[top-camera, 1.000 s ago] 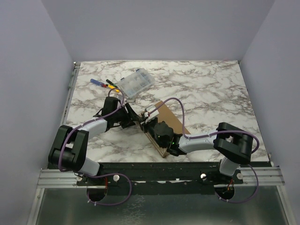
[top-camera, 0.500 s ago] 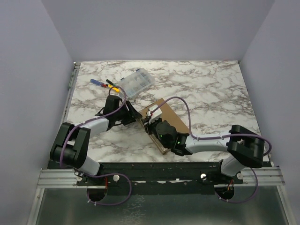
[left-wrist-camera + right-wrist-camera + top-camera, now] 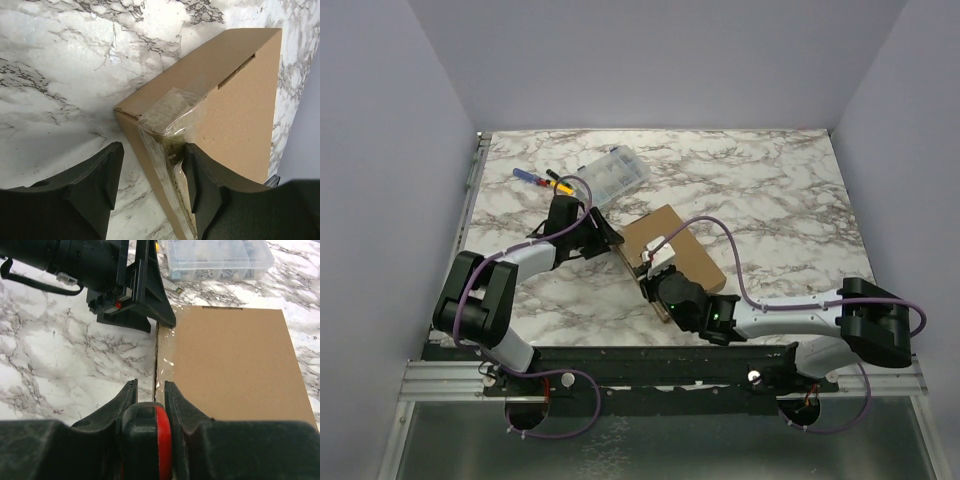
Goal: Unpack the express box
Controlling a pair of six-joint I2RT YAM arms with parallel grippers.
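Drawing back along the taped seam [image 3: 159,365], the right gripper [image 3: 150,390] clamps a red-and-black tool [image 3: 150,440]; the left gripper [image 3: 152,155], half-wide, straddles the express box [image 3: 230,365] corner on the table [image 3: 770,190]: slitting seems underway.

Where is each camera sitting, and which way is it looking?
Top external: high behind the arm bases, looking down on the marble table; the left arm and right arm show whole.
Left wrist: on the left arm, looking down at the taped corner of the express box; its open left jaws frame the bottom.
Right wrist: on the right arm, looking along the box top toward the clear case; its right jaws pinch a black-and-red tool.
Shared: all three see the box; top and right wrist both show the case and left jaws.
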